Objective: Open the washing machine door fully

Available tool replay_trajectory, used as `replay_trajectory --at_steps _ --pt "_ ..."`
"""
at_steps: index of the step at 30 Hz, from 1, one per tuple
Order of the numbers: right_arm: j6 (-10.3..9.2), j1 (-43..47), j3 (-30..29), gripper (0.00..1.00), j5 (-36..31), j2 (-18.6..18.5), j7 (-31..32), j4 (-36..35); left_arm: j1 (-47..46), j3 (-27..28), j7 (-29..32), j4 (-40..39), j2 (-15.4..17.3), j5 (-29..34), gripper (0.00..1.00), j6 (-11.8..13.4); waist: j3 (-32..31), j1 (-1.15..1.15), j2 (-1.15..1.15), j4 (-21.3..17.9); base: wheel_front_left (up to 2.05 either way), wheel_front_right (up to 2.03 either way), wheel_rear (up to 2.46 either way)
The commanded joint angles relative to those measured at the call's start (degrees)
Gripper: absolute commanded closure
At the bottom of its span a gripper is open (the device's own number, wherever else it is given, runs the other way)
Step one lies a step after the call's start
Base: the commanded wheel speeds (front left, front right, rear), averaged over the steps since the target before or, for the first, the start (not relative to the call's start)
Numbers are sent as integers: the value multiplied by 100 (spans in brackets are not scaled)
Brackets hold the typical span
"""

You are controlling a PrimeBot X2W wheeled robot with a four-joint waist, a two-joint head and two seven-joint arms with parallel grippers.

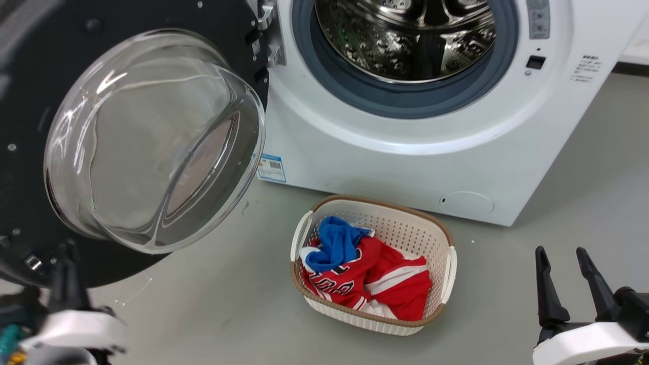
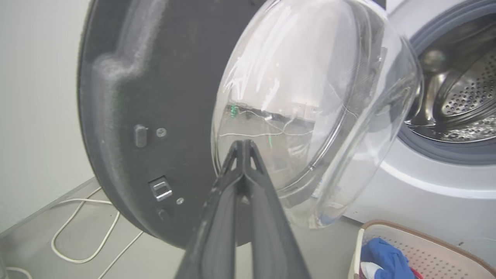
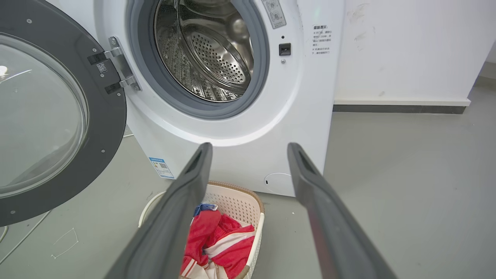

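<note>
Washing machine door stands swung well clear of the opening. It hangs from the hinge on my left side of the washing machine, with its inner face and bulging glass bowl turned toward me.

The machine, a white box on the grey floor, is the biggest thing before me. Its steel drum is bare to view inside the grey-blue gasket.

Just in front of the machine's lower front edge, the white laundry basket sits on the floor. A red garment lies in it, with a blue one on top.

My right pincer hovers over the floor to the right of the basket, fingers spread wide and holding nothing.

My left pincer is pinched narrow, tips together and empty. It is low at the door's inner side, in front of the glass bowl; I cannot tell whether it touches the glass.

A white cable loops on the floor beyond the door. Low on the machine's front are a round cap and a small blue sticker.
</note>
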Motion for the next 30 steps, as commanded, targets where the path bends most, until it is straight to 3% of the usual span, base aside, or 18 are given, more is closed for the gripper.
replay_trajectory --at_steps 1,9,19,21,24,27,29,30 --pt "0 67 18 0 40 10 1 16 170 -111 -41 -131 -66 74 100 -18 -99 0 0 -48 0 0 0" --pt "1 142 117 0 9 10 20 64 641 -843 -49 -494 -413 325 100 -246 -349 0 0 -232 0 0 0" --pt "0 7 317 0 -144 9 37 127 328 -1555 -55 -232 -758 561 100 -483 -367 0 0 -777 0 0 0" --pt "0 -14 328 0 -187 9 18 148 251 -1603 -56 -162 -791 585 88 -500 -360 0 0 -924 0 0 0" --pt "1 -34 348 0 -204 10 -14 196 155 -1659 -60 -68 -808 599 82 -505 -370 0 0 -1141 0 0 0" --pt "0 -34 369 0 -220 9 -29 228 85 -1694 -59 19 -811 627 42 -497 -375 0 0 -1318 0 0 0" --pt "0 -56 391 0 -233 10 -33 248 45 -1700 -61 52 -810 644 0 -481 -373 0 0 -1410 0 0 0" --pt "0 -70 398 0 -233 10 -44 254 37 -1700 -63 75 -812 638 0 -478 -373 0 0 -1450 0 0 0"
